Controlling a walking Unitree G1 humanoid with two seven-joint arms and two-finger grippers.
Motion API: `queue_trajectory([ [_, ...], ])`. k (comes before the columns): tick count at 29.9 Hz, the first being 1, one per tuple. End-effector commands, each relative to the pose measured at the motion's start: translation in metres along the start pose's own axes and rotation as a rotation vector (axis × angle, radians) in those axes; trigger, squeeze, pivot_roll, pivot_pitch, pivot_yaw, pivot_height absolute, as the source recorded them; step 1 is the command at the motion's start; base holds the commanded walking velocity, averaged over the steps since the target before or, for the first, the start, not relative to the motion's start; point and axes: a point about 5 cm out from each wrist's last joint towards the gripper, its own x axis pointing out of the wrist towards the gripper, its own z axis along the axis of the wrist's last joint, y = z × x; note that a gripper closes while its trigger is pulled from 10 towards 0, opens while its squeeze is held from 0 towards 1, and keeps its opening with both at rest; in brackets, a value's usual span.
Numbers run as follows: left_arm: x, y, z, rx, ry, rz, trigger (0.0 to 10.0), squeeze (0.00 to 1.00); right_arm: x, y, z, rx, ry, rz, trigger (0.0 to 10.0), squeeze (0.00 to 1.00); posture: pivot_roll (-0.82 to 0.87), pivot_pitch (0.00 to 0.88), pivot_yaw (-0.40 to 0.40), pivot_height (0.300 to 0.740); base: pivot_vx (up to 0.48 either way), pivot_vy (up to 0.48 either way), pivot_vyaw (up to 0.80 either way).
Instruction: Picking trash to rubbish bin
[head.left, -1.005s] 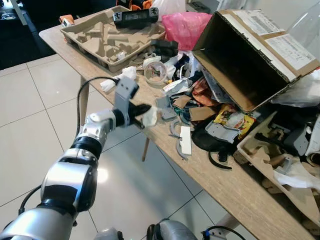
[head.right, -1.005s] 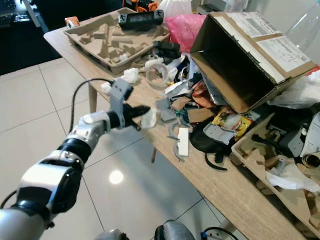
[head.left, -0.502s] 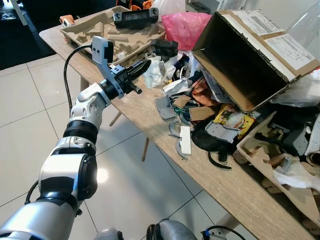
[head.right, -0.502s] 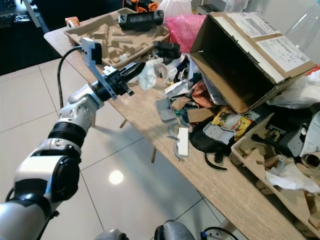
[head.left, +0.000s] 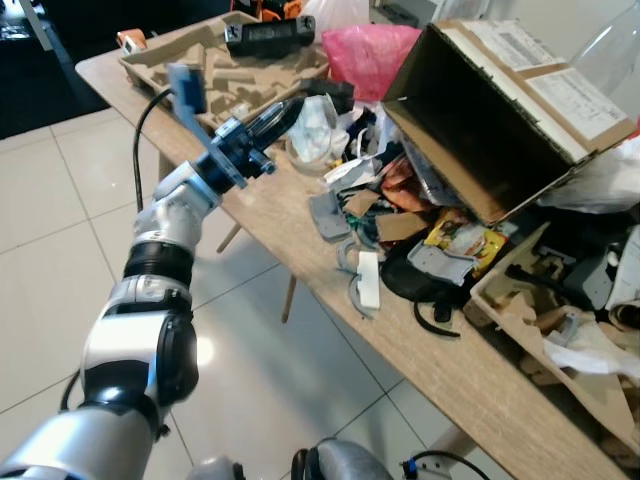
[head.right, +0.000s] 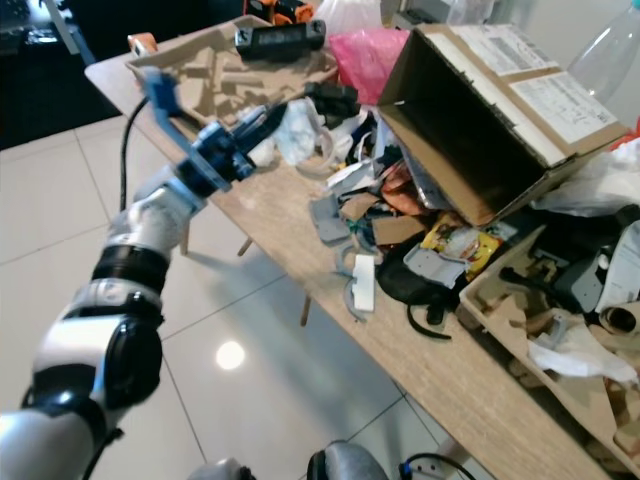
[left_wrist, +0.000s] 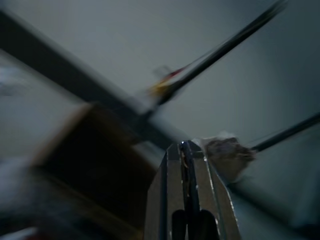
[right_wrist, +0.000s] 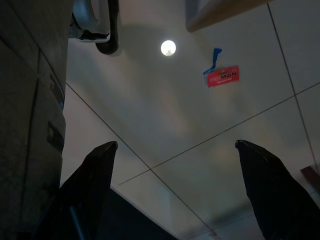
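Your left gripper (head.left: 292, 112) is pinched tight on a crumpled white wad of trash (head.left: 315, 122), held above the cluttered table (head.left: 300, 235) near the moulded pulp tray (head.left: 165, 60). Its wrist view is badly blurred. Your right gripper (right_wrist: 175, 175) gapes wide over floor tiles (right_wrist: 200, 115).

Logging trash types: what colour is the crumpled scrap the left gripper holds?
White; the crumpled tissue-like scrap in the left gripper shows best in the left eye view.
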Motion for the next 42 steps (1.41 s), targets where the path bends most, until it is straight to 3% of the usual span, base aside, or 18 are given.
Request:
queue_trajectory([
  [1,0.004,-0.007,0.000,-0.082,-0.068,-0.086,10.0,0.00,0.000,0.004,-0.002,0.005,-0.001,0.014,10.0,0.00,0.09,0.112,-0.070,0.740,0.000,0.000,0.00],
  [5,0.002,-0.016,-0.009,-0.211,-0.130,-0.188,10.0,0.00,0.000,0.004,-0.002,0.006,-0.001,0.017,10.0,0.00,0.10,0.120,-0.070,0.740,0.000,0.000,0.00],
  [11,-0.002,-0.026,-0.015,-0.243,-0.091,-0.262,10.0,0.00,0.000,0.004,-0.002,0.009,-0.001,0.018,10.0,0.00,0.09,0.126,-0.066,0.740,0.000,0.000,0.00],
  [30,-0.025,-0.021,-0.044,-0.242,0.055,-0.020,10.0,0.00,0.000,0.005,-0.002,0.014,0.001,0.024,10.0,0.00,0.10,0.131,-0.057,0.740,0.000,0.000,0.00],
  [42,-0.029,-0.027,-0.067,-0.288,0.116,0.006,10.0,0.00,0.000,0.005,-0.003,0.010,0.003,0.023,10.0,0.00,0.11,0.134,-0.059,0.740,-0.041,0.000,0.00],
])
